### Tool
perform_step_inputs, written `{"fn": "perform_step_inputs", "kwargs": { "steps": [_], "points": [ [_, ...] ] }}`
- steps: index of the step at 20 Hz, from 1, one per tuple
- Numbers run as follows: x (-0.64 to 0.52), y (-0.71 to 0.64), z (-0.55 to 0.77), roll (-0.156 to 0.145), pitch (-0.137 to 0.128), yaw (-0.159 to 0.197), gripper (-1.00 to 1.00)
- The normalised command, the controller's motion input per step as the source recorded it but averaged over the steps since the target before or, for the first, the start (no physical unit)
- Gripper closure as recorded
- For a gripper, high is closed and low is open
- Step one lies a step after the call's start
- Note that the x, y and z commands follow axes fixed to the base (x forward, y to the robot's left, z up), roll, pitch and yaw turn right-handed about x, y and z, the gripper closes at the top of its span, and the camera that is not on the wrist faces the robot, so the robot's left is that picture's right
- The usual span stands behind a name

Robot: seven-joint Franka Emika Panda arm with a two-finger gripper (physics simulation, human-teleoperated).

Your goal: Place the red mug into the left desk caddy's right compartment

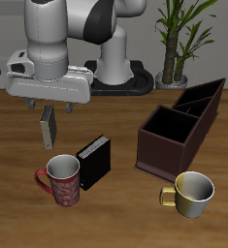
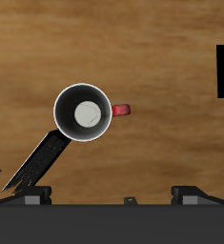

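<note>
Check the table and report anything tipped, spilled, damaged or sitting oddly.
Nothing stands out. The red mug and the yellow-gold mug both stand upright with nothing spilled. The small black box stands on edge beside the red mug, and the left desk caddy sits flat and intact. The gripper hangs behind the red mug.

Wood-grain table (image 1: 115, 208) w/ potted plant (image 1: 179, 39) at back, pale wall (image 1: 9, 19) behind.

red mug (image 1: 64, 180) just beside small box (image 1: 95, 160)
</note>
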Motion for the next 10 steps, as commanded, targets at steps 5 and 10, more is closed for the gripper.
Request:
{"fn": "perform_step_inputs", "kwargs": {
  "steps": [5, 10],
  "points": [
    [-0.01, -0.10, -0.09, -0.049, -0.090, -0.117, -1.00],
    [0.07, 0.01, -0.27, -0.012, -0.011, 0.016, -1.00]
  ]
}}
